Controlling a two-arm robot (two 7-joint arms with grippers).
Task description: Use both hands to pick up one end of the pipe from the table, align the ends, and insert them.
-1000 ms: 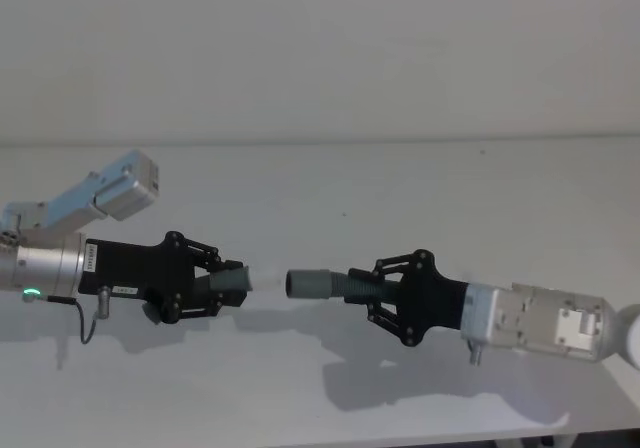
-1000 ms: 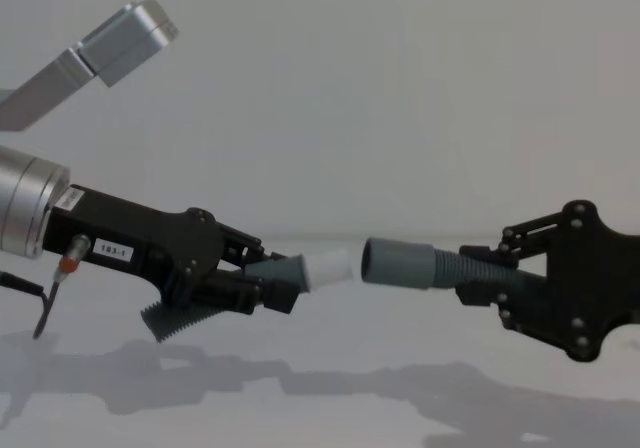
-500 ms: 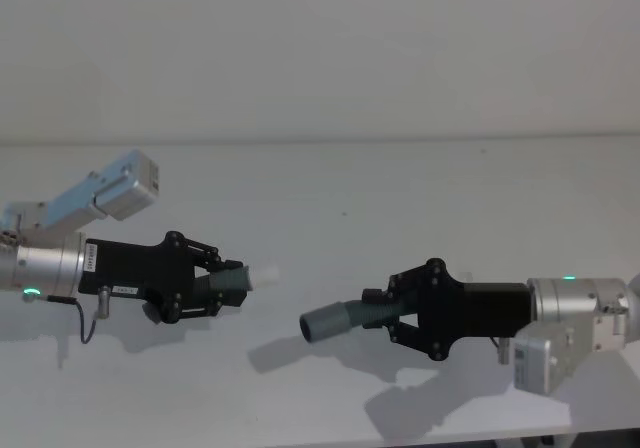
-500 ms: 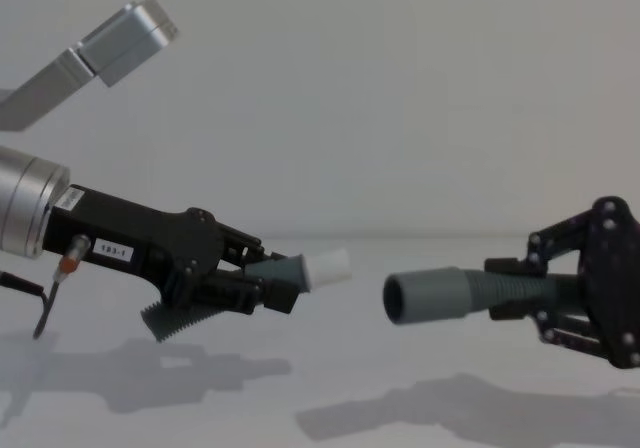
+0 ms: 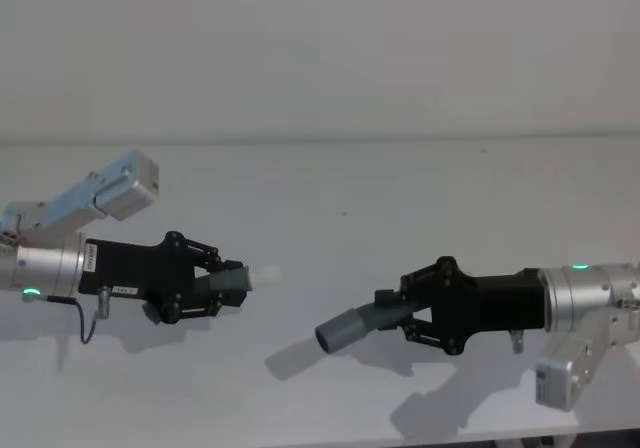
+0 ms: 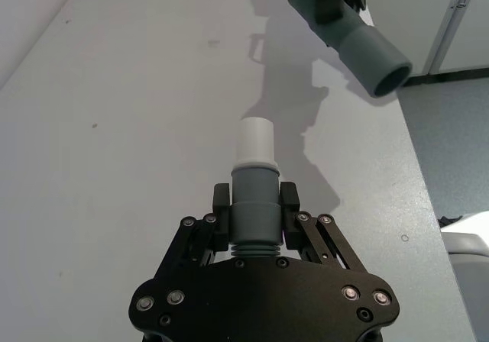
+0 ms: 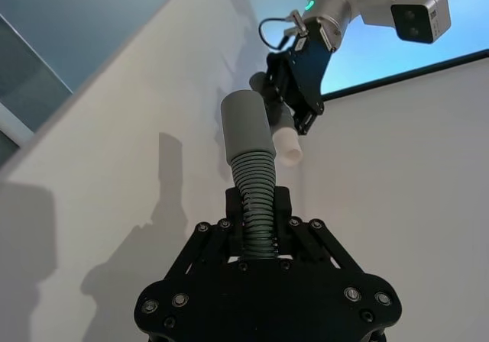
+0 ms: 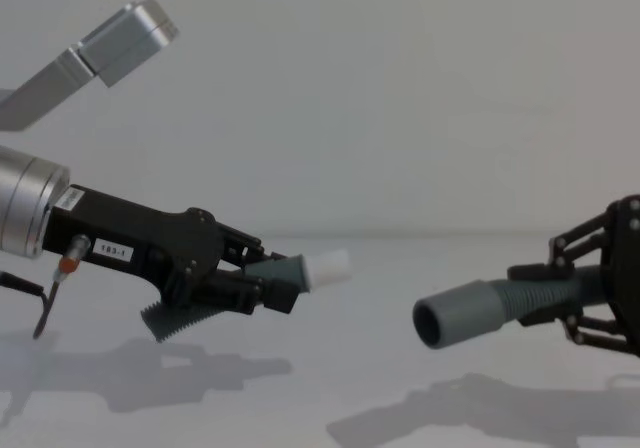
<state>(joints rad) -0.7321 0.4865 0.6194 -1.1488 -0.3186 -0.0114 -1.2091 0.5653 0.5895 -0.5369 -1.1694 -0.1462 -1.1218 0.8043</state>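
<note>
Clamping pipe (image 5: 345, 330): left gripper (image 5: 233, 284), right gripper (image 5: 395, 314).

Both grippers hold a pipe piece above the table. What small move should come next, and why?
Probably the right gripper should lift and turn the longer piece until its grey cuff faces the white tip. The left gripper holds the short piece with the tip pointing across, but the cuff sits lower, apart from it, and its mouth is angled off the tip's line.
</note>
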